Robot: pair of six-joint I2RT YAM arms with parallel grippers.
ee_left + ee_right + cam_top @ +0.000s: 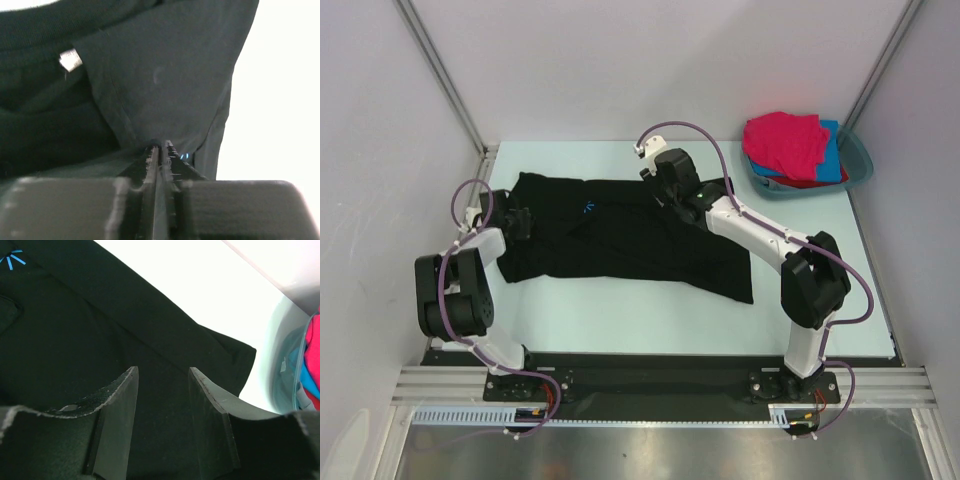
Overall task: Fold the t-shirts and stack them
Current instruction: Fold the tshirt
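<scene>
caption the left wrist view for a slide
The left end effector shut on a fold of the black t-shirt.

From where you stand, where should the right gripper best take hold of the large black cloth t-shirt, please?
Probably its free far corner, from straight above: the black t-shirt lies flat, edge exposed on the table, beyond the open right gripper.

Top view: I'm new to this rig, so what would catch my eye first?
A large black t-shirt lies spread across the middle of the table, the left gripper shut on its left end and the right gripper open over its far edge. In the far right corner, a teal basin holds pink, blue and red shirts.
</scene>
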